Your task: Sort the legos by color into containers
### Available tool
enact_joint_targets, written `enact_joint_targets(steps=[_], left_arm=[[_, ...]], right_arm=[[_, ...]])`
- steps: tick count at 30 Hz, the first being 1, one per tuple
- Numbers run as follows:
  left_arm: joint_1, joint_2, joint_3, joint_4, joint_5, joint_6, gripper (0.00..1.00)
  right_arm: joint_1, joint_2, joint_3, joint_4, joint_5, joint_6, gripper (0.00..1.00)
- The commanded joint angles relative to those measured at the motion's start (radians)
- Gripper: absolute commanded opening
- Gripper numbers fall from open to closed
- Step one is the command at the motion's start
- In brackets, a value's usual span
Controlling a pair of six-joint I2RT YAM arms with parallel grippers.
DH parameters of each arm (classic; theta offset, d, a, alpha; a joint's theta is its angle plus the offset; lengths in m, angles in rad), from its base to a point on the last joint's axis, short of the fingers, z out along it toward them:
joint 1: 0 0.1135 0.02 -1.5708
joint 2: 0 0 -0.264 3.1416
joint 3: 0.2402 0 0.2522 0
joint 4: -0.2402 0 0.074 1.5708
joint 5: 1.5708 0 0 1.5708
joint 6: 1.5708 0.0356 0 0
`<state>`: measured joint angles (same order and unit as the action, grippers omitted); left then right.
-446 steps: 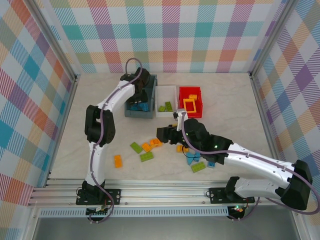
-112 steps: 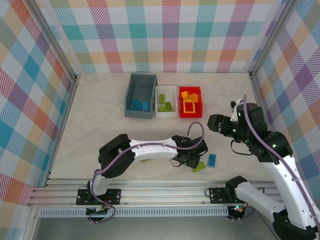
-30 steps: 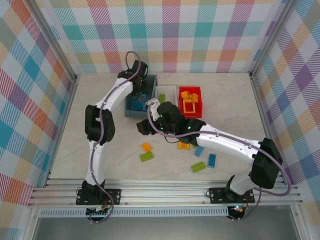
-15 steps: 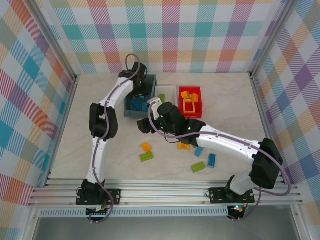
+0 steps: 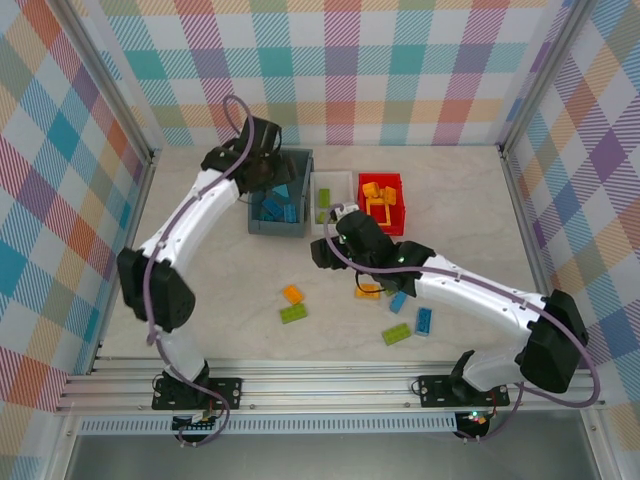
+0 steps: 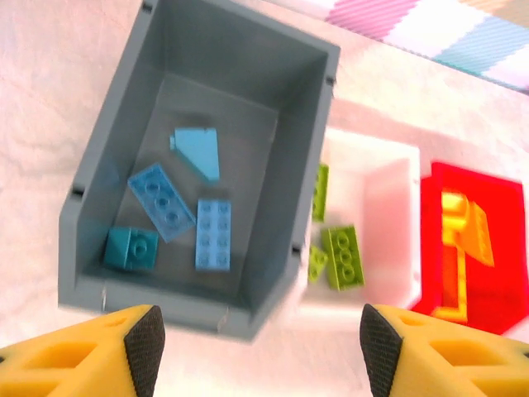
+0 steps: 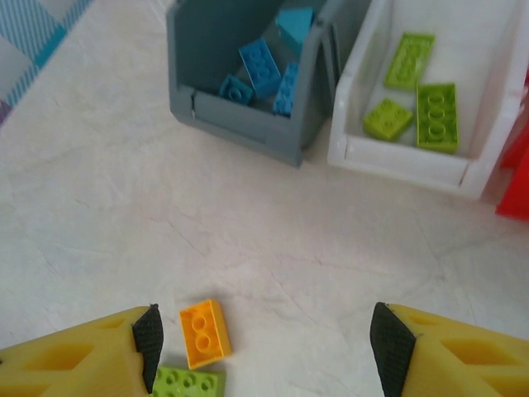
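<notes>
Three containers stand side by side at the back: a grey-blue bin point(image 5: 278, 228) point(image 6: 302, 174) point(image 7: 240, 124) holding blue legos point(image 6: 212, 235), a white bin point(image 5: 345, 185) point(image 6: 388, 207) point(image 7: 405, 157) holding lime green legos point(image 6: 342, 256), and a red bin point(image 5: 398, 215) point(image 6: 508, 198) holding orange legos point(image 5: 379, 210), one an open frame. My left gripper point(image 5: 268, 178) point(image 6: 258, 347) hovers open and empty above the grey-blue bin. My right gripper point(image 5: 318, 252) point(image 7: 264, 343) stands open and empty over bare table. An orange brick point(image 5: 293, 294) point(image 7: 204, 332) and a green brick point(image 5: 293, 313) point(image 7: 186, 383) lie by its left finger.
More loose legos lie right of centre: an orange one point(image 5: 368, 291), two blue ones point(image 5: 399, 301) point(image 5: 424, 320) and a green one point(image 5: 397, 333). Checked walls close the table on three sides. The right arm stretches across the middle of the table.
My left gripper has opened over the grey-blue bin and its arm has swung out to the left. My right gripper has shifted a little to the right, still open.
</notes>
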<state>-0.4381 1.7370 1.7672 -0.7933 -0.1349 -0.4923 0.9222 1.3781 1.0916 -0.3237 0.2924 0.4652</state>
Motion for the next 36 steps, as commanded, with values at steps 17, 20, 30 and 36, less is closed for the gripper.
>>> enact_joint_targets(steps=[17, 20, 30, 36], left_arm=[[-0.097, -1.019, -0.652, -0.361, -0.26, -0.377, 0.66], [-0.097, -1.106, -0.689, -0.408, -0.264, -0.401, 0.65], [-0.097, -1.083, -0.687, -0.373, -0.232, -0.376, 0.64], [-0.096, -1.052, -0.717, -0.314, -0.177, -0.351, 0.64]], right_arm=[[0.112, 0.67, 0.517, -0.383, -0.148, -0.097, 0.74], [0.129, 0.719, 0.54, -0.403, -0.137, -0.083, 0.73], [0.148, 0.793, 0.559, -0.417, -0.077, -0.053, 0.49], [0.146, 0.76, 0.551, -0.412, -0.01, -0.042, 0.36]])
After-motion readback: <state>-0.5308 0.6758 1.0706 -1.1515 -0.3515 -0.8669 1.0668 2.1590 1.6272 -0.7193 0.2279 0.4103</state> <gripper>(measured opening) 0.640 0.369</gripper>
